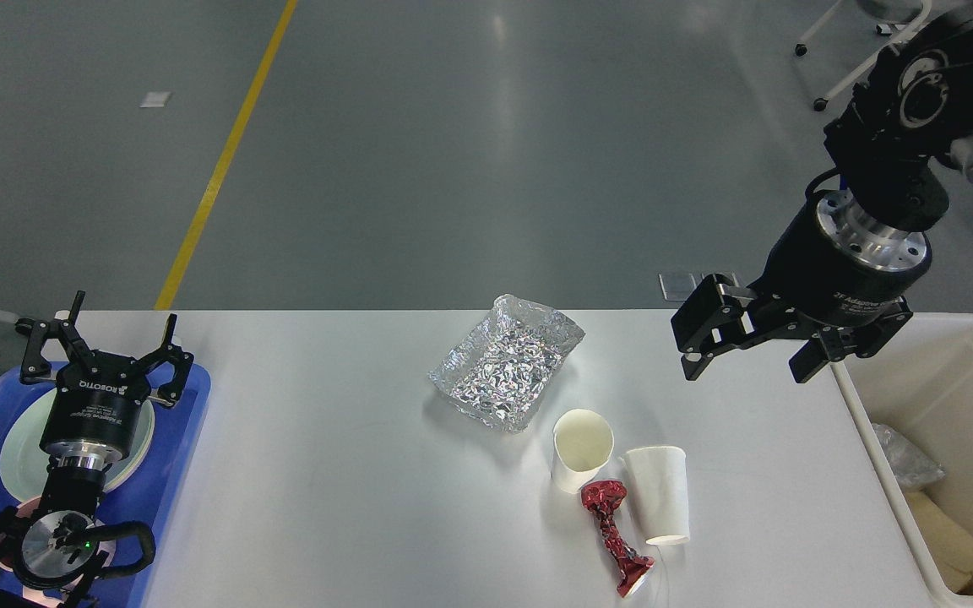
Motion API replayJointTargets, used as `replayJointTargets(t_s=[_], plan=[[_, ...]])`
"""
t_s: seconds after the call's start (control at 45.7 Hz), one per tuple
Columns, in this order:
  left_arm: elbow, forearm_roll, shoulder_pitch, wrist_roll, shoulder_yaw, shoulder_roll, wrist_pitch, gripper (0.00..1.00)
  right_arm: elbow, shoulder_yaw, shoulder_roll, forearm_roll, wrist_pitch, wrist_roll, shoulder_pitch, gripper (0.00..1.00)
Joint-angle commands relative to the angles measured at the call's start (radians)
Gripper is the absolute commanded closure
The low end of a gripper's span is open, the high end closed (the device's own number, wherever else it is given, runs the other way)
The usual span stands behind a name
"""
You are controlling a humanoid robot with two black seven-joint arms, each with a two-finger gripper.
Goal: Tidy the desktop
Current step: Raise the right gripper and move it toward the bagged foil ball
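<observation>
The white desktop (326,490) carries a crumpled silver foil tray (503,365) at its middle. Below it a cream paper cup (581,447) stands with its mouth toward me, and a white paper cup (660,494) sits beside it. A twisted red foil wrapper (613,539) lies between the two cups. My right gripper (748,359) hovers open over the desktop's right end, above and right of the cups, holding nothing. Over the blue tray (187,422) at the left edge, my left gripper (105,342) is open and empty.
A pale green plate (18,439) lies in the blue tray under my left arm. A cream bin (951,371) stands off the table's right end, with a clear plastic wad (900,463) and a tan piece (955,540) inside. Grey floor lies beyond the far edge.
</observation>
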Motion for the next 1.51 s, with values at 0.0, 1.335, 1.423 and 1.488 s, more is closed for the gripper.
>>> replayJointTargets(t_s=[0.0,1.335,1.423,1.488], plan=[[0.0,0.0,0.0,0.001,0.0,0.0,0.0,0.04,-0.001,0.0,0.0,0.01,-0.002,0.002,0.002,0.0],[0.0,0.0,0.0,0.001,0.0,0.0,0.0,0.04,-0.928,0.162,0.439,0.35,-0.309,0.0,-0.83,0.02],[0.0,0.0,0.0,0.001,0.0,0.0,0.0,0.04,-0.937,0.207,0.446,0.35,-0.322,0.0,-0.833,0.02],[0.0,0.0,0.0,0.001,0.0,0.0,0.0,0.04,-0.949,0.21,0.481,0.346,-0.336,-0.001,-0.839,0.02]])
